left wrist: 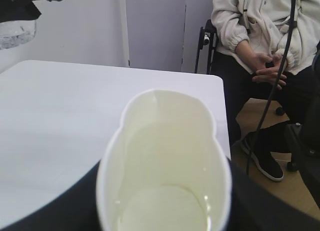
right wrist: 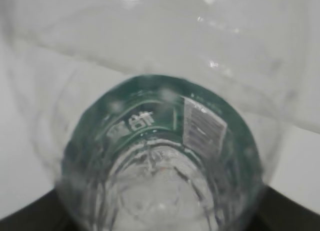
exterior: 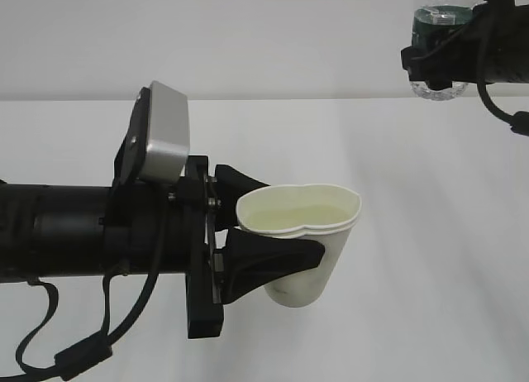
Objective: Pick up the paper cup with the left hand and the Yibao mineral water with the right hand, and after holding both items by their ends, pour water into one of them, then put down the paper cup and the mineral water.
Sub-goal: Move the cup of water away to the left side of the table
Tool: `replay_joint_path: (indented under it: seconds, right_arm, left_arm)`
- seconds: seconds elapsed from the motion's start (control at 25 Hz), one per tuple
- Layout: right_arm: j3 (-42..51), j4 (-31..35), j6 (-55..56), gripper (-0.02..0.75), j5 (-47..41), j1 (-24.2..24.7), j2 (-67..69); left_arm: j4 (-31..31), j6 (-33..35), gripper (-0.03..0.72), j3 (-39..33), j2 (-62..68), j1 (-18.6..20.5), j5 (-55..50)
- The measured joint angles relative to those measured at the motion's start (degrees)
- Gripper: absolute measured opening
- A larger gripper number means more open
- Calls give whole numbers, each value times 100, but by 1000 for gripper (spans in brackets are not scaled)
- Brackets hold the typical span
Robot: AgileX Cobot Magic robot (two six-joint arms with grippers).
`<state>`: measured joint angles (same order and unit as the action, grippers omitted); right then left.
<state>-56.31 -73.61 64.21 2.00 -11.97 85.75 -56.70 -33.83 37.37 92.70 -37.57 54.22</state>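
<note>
Gripping paper cup (squeezed) — bottle aloft

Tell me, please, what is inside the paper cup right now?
The paper cup, squeezed oval in the left tool, shows a pale cream inside with small glints near the bottom, perhaps a little water; its depth cannot be judged.

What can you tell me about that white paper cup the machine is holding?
The paper cup is small, white and tapered, with a rolled rim and a pale cream inside. It is held upright above the white table, clamped by the left tool, whose black fingers press its sides below the rim. The squeeze has bent the round mouth into a pinched, lobed shape. Pale liquid lies inside, seen in the left wrist view. Nothing else touches it.
</note>
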Motion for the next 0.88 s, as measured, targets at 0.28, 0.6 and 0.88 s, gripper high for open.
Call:
replay_joint_path:
  seconds: [0.28,0.6,0.88]
  right_arm:
    - [0,-8,78,435,5,169,-330]
    - [0,-8,180,435,5,463,-542]
    - [39,-98,190,435,93,534,-549]
  left_arm:
    - [0,0,373,0,0,0,0]
    - [0,0,373,0,0,0,0]
    - [10,0,373,0,0,0,0]
